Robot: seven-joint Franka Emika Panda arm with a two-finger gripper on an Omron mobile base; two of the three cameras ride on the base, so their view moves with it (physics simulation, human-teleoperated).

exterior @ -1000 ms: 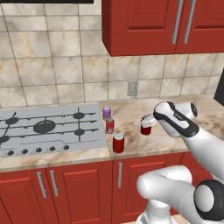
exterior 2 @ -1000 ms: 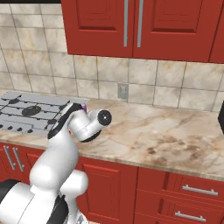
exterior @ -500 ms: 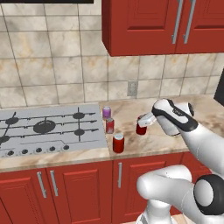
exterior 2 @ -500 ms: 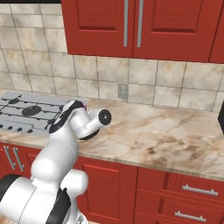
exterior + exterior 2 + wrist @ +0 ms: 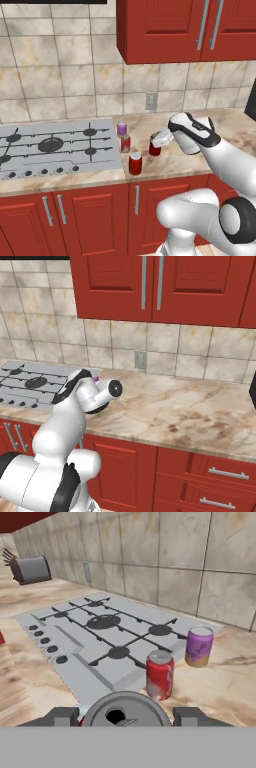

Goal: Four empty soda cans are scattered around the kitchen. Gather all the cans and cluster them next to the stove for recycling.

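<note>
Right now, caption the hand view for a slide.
Gripper holding a red soda can beside the silver-grey gas stove, near red and purple cans.

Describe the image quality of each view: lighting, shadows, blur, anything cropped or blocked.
Left base view: flat, even rendered light, sharp throughout; the cans cast only faint shadows on the counter. Right base view: equally sharp, but the arm blocks part of the stove. Hand view: soft and slightly blurred; the held red can is cut off at the bottom, the second red can and purple can slightly fuzzy.
</note>
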